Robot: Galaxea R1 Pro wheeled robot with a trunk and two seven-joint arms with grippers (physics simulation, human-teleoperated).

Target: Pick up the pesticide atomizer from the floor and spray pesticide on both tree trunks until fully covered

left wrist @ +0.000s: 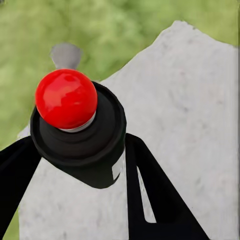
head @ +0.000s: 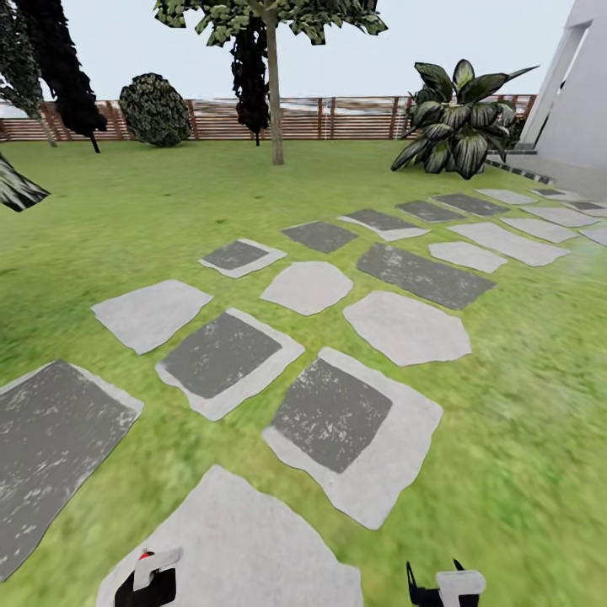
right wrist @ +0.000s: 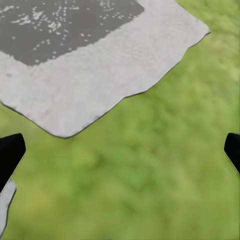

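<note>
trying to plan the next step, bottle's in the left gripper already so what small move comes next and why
Probably roll forward along the stepping stones toward the tree trunk. The left gripper is shut on the pesticide atomizer, its red top up, but the trunk stands far off across the lawn near the fence, likely too far to spray. The right gripper is open and holds nothing.

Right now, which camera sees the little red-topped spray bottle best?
The left wrist view. There the pesticide atomizer shows up close, red top and dark body clamped between the left hand's black fingers. In the head view it is just a tiny red dot at the left hand, low in the picture. The right wrist view looks at grass and a paving stone.
</note>
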